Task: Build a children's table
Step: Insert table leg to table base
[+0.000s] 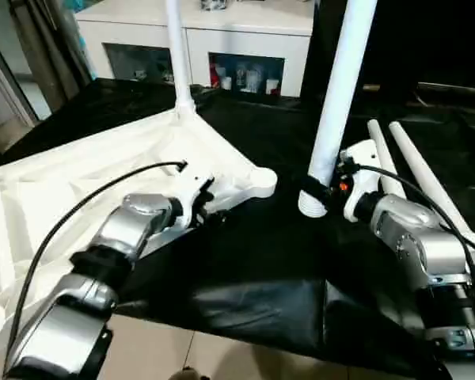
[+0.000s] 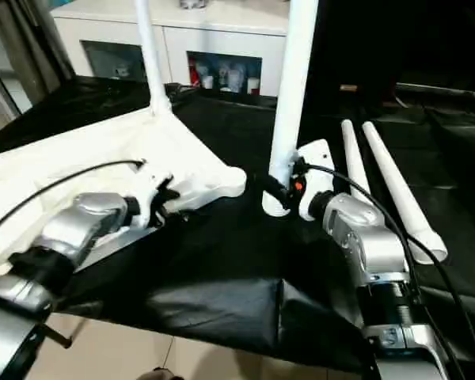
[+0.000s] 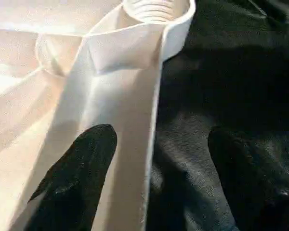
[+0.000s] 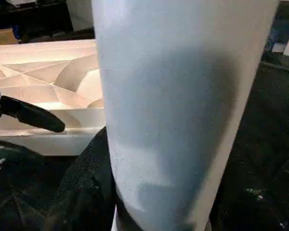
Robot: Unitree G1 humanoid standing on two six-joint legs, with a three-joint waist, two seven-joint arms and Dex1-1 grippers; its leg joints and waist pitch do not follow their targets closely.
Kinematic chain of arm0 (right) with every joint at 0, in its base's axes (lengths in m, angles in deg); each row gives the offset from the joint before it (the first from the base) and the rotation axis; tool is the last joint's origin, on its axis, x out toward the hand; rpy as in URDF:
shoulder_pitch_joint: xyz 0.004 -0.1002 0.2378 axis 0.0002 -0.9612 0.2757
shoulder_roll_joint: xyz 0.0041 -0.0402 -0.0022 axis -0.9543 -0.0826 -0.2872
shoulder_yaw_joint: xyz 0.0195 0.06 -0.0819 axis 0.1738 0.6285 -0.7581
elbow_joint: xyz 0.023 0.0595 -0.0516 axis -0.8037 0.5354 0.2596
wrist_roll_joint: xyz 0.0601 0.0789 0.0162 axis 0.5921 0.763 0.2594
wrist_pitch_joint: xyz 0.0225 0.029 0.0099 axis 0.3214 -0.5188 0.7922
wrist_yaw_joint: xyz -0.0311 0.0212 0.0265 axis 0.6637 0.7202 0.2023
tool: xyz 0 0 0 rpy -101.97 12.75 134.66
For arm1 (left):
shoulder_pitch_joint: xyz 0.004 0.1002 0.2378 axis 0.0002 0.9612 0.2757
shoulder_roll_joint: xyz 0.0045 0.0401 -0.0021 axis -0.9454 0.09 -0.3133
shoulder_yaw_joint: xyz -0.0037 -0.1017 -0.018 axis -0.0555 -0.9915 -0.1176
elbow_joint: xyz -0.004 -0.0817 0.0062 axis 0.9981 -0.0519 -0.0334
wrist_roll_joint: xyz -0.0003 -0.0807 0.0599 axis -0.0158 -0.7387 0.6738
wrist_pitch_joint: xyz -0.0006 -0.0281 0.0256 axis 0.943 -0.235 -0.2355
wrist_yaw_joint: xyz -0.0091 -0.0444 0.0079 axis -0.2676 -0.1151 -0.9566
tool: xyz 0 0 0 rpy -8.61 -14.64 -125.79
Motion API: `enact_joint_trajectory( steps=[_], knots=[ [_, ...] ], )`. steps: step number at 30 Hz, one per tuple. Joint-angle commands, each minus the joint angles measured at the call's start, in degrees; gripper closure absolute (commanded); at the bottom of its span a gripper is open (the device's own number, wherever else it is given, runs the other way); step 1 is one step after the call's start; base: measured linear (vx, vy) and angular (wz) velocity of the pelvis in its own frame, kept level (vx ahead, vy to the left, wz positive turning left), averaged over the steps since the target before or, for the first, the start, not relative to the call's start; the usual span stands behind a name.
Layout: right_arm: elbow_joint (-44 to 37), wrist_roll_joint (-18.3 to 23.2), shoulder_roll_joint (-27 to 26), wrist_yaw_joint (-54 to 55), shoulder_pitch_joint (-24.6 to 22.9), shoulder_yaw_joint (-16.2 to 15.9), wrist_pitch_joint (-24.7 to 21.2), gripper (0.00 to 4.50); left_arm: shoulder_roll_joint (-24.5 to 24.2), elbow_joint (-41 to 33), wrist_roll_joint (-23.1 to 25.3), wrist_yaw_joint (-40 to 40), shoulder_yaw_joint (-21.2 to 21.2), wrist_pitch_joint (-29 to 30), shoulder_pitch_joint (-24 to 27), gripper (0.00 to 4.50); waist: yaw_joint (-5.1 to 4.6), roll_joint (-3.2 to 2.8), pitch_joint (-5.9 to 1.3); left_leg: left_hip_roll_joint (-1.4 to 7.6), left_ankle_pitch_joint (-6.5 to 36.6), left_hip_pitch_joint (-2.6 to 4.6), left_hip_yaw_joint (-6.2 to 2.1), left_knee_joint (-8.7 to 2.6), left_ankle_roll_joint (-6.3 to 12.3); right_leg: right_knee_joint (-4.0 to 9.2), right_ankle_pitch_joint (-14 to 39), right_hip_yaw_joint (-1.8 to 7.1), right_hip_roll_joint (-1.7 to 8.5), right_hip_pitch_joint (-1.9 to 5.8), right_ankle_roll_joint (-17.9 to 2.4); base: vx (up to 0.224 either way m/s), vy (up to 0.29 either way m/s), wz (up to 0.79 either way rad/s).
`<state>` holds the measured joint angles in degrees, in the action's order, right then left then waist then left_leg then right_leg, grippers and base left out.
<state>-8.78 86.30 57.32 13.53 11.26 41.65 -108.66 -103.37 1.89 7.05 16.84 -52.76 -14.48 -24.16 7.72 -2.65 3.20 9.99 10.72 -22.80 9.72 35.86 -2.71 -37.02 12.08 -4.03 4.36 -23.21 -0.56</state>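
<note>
While the tabletop is lying upside down on the black cloth, ribbed underside facing up, the left gripper is sitting at its near edge wall. Its jaws are standing wide apart and gripping nothing: one black finger is resting over the white inner face of the edge wall, and the other finger is hovering over the cloth outside it, so the wall is running between them. Just ahead of this gripper, the empty threaded corner socket is lying open at the rounded corner. Beyond the gripper, at the far corner of the top, one fitted leg is standing upright in its socket.

Moving right, the right gripper is clasping the lower end of a second leg, which is standing nearly upright and leaning slightly, its threaded end sitting just beside the empty corner socket but apart from it. In the right wrist view, the tube is lying close against the gripper, with a black finger pressing at its side.

Beyond and to the outer side of the right gripper, two spare legs are lying side by side on the cloth, well clear of the top. Behind the work, a white cabinet with glass-fronted compartments is standing.
</note>
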Motion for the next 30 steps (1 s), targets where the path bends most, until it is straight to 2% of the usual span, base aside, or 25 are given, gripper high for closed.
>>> enact_joint_trajectory(
  steps=[1,2,6,8,9,11,13,16,18,21,24,30],
  knots=[
    [-1.6,0.0,0.4,0.0,0.0,-0.5,0.0,2.57,-0.4,2.3,1.1,-0.6,0.2,-1.4,-1.4,1.33,-0.07,-0.23,-4.57,2.65,8.1,1.27,-1.25,-4.25,-0.06,4.29,0.4,2.88,4.37,3.61,-13.0,0.0,0.0,0.0],
    [-1.9,0.1,0.5,0.0,-0.2,-0.5,-0.1,2.57,-0.4,3.5,1.4,-0.7,0.3,-2.1,-1.9,1.46,-0.03,-0.56,-4.59,2.75,8.2,1.31,-1.32,-4.24,-0.05,4.19,0.4,2.89,4.44,3.57,-13.1,0.0,0.0,0.0],
    [-3.4,0.4,0.9,-0.1,-1.1,-0.5,-1.0,2.57,0.3,7.9,2.5,0.5,-0.4,-4.4,-3.5,1.63,0.14,-0.52,-4.67,2.68,7.2,1.2,-1.29,-4.14,0.46,4.15,-1.4,2.91,4.37,3.68,-13.0,0.0,0.0,0.0],
    [-3.7,0.1,0.9,-0.2,-1.5,-0.4,-1.1,2.57,0.8,10.8,3.5,2.4,-0.9,-6.1,-4.3,1.78,0.17,-0.8,-4.72,2.67,7.1,1.21,-1.3,-4.08,0.68,4.15,-1.8,2.87,4.42,3.62,-13.3,0.0,0.0,0.0],
    [-3.8,0.1,0.8,-0.2,-1.6,-0.3,-1.2,2.57,0.8,11.8,3.8,2.7,-0.8,-6.7,-4.6,1.93,0.21,-0.74,-4.73,2.7,7.5,1.25,-1.3,-4.09,0.66,4.17,-1.4,2.87,4.46,3.64,-13.5,0.0,0.0,0.0],
    [-3.9,0.1,0.8,-0.1,-1.7,-0.4,-1.2,2.57,0.9,13.6,4.2,3.1,-0.6,-8.0,-4.9,1.93,0.25,-0.81,-4.65,2.79,8.2,1.23,-1.39,-4.22,0.51,4.28,-0.3,2.87,4.54,3.65,-13.6,0.0,0.0,0.0],
    [-4.0,0.1,0.7,-0.1,-1.8,-0.4,-1.1,2.57,0.9,14.1,4.3,3.1,-0.7,-8.3,-5.0,2.24,0.24,-0.89,-4.7,2.86,8.3,1.26,-1.41,-4.23,0.44,4.2,-0.4,2.87,4.61,3.65,-13.7,0.0,0.0,0.0],
    [-4.2,0.1,0.7,-0.1,-1.9,-0.6,-1.2,2.57,1.0,16.3,4.8,3.8,-1.0,-9.6,-5.6,2.33,0.21,-0.89,-4.63,2.8,8.9,1.27,-1.36,-4.27,0.46,4.38,0.5,2.88,4.57,3.59,-13.7,0.0,0.0,0.0],
    [-4.3,0.1,0.7,-0.3,-2.0,-0.7,-1.1,2.57,1.0,17.6,5.2,4.2,-1.3,-10.5,-6.0,2.66,0.25,-0.98,-4.64,2.78,8.7,1.23,-1.37,-4.24,0.51,4.37,0.0,2.89,4.58,3.62,-13.6,0.0,0.0,0.0],
    [-4.4,-0.1,0.9,-0.6,-2.1,-1.1,-0.9,2.57,1.1,18.5,5.5,5.5,-1.6,-11.5,-6.2,2.8,0.22,-0.98,-4.63,2.92,9.2,1.3,-1.4,-4.33,0.49,4.35,0.1,2.89,4.65,3.54,-13.9,0.0,0.0,0.0],
    [-4.5,-0.4,1.1,-1.1,-2.1,-1.6,-0.6,2.57,0.7,18.2,5.6,10.8,-1.1,-15.1,-5.0,3.15,0.28,-0.9,-4.59,2.9,9.3,1.26,-1.38,-4.36,0.57,4.48,0.4,2.93,4.7,3.6,-13.9,0.0,0.0,0.0],
    [-4.6,-0.1,1.4,-2.1,-1.8,-1.8,-0.3,2.57,-1.2,15.2,6.2,20.5,0.7,-19.8,-2.6,3.54,0.31,-0.95,-4.58,3.23,9.6,1.32,-1.46,-4.6,0.4,4.27,-0.2,2.98,4.88,3.49,-14.3,0.0,0.0,0.0]
  ],
)
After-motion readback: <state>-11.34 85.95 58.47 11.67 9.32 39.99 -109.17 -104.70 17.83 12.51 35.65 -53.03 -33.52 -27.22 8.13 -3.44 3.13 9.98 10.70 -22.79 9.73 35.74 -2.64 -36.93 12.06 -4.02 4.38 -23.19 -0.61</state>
